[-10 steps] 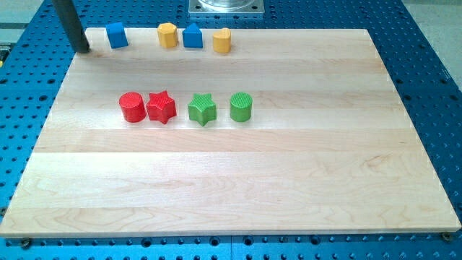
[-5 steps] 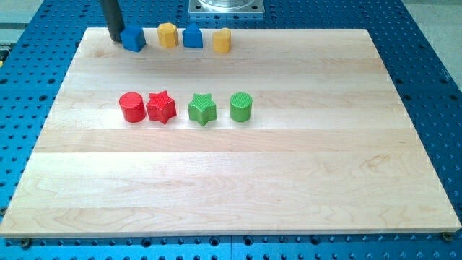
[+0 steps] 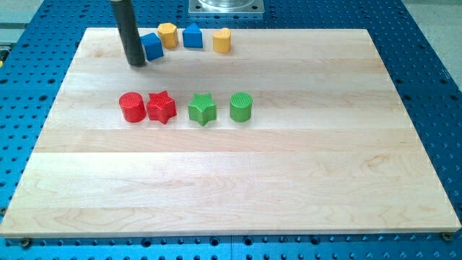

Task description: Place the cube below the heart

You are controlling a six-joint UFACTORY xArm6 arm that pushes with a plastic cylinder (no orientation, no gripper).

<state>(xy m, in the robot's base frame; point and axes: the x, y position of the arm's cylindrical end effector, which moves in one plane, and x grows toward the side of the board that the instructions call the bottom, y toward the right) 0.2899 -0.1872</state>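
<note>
A blue cube (image 3: 152, 46) lies near the board's top edge, left of centre. My tip (image 3: 136, 63) stands right against the cube's left side, at its lower left. A yellow heart-like block (image 3: 221, 40) lies to the right along the top edge. Between them are a yellow hexagon-like block (image 3: 167, 34), just up and right of the cube, and a blue house-shaped block (image 3: 192, 36). The rod hides a sliver of the cube's left face.
A row sits mid-board: a red cylinder (image 3: 131, 106), a red star (image 3: 161, 107), a green star (image 3: 202, 109) and a green cylinder (image 3: 241, 107). The wooden board (image 3: 231, 180) rests on a blue perforated table. A metal base (image 3: 227, 6) is at the view's top.
My tip has moved right and down from the board's top left corner. It has pushed the blue cube right and slightly down, close to the yellow hexagon-like block. The other blocks have not moved.
</note>
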